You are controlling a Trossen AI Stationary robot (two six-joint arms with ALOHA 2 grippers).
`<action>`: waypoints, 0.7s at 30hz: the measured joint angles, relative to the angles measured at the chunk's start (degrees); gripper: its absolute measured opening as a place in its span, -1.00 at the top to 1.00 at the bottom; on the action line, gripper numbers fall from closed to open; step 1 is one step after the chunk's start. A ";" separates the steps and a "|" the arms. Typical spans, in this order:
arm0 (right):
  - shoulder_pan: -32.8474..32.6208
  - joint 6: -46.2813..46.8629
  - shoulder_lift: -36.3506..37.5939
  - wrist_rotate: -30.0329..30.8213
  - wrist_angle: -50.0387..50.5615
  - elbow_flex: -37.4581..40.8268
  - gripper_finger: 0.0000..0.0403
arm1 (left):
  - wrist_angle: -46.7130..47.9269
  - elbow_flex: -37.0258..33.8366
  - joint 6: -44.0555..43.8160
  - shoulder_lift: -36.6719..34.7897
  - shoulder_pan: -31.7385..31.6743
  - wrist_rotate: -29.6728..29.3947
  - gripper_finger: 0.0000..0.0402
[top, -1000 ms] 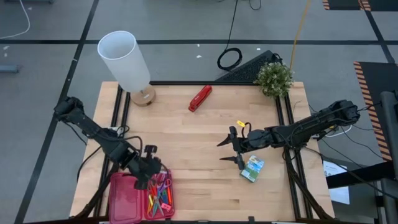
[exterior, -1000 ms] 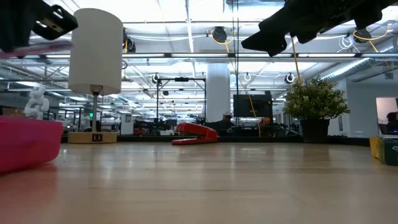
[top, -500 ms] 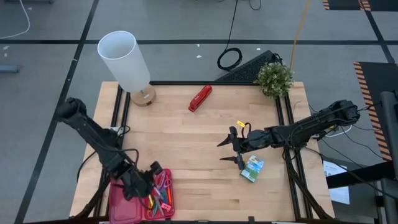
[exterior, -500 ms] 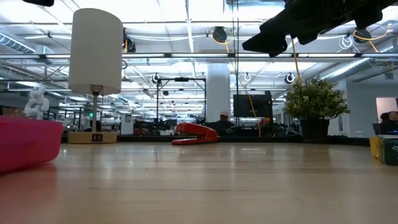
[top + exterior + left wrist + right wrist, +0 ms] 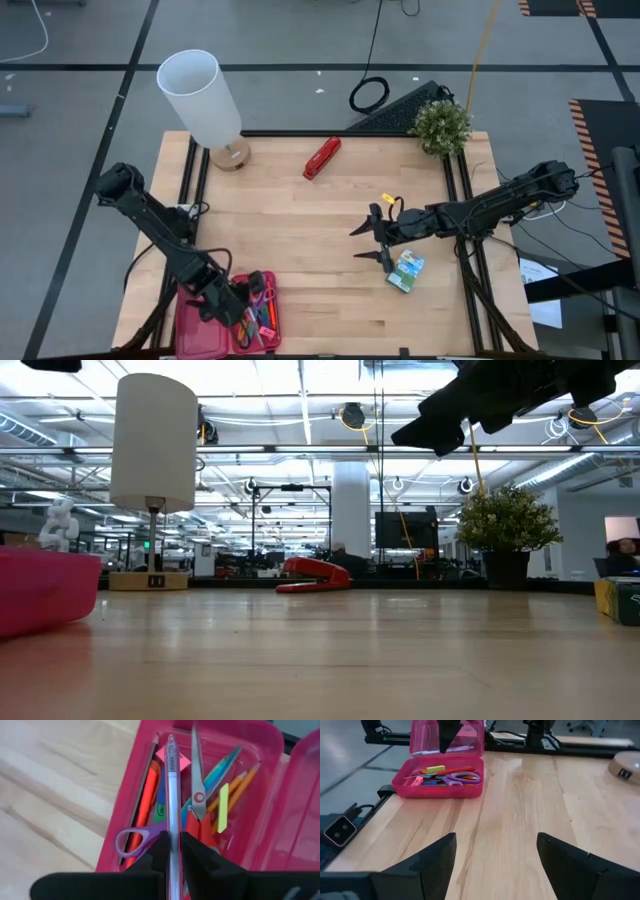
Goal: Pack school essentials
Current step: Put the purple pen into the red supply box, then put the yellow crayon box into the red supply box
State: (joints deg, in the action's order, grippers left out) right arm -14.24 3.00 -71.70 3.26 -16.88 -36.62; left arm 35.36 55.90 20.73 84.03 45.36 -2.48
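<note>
An open pink pencil case [image 5: 205,322] lies at the table's near left corner, also seen from the right wrist [image 5: 440,787]. In it lie purple-handled scissors [image 5: 134,841], red-handled scissors [image 5: 198,802], orange pencils [image 5: 244,782] and small erasers [image 5: 223,807]. My left gripper [image 5: 254,292] hangs over the case's tray, shut on a thin clear pen [image 5: 172,785]. A green-yellow crayon box [image 5: 405,271] lies flat on the table at the right. My right gripper [image 5: 356,244] hovers open just left of that box, holding nothing. My left gripper pinches the clear pen between its two fingers [image 5: 192,852], at a point along the shaft [image 5: 173,837] that the fingers partly hide. The fingers come from above, slanting down. The pen juts out ahead of them, lifted clear above the case's contents.
A white lamp [image 5: 205,100] stands at the far left, a red stapler [image 5: 322,157] lies at the far middle, and a potted plant [image 5: 441,126] stands at the far right corner. Bare wood lies between the case and the crayon box.
My left gripper has carried the pen toward the table's near edge, from the case's far rim to above its tray, staying shut on it.
</note>
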 joint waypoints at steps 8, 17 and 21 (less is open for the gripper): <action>-0.04 9.49 0.00 0.19 0.86 0.35 -0.34 | 0.96 0.00 8.26 0.00 0.88 0.04 0.78; -2.64 15.83 0.00 6.54 0.90 0.85 -0.34 | 2.05 0.00 15.79 0.00 0.86 -0.98 0.45; -4.88 16.73 0.00 10.50 0.90 0.85 -0.34 | 2.09 0.00 16.77 0.00 0.88 -3.93 0.35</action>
State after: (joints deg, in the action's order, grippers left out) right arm -19.12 19.73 -71.70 13.76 -15.99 -35.77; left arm 37.44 55.90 37.50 84.03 46.24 -6.41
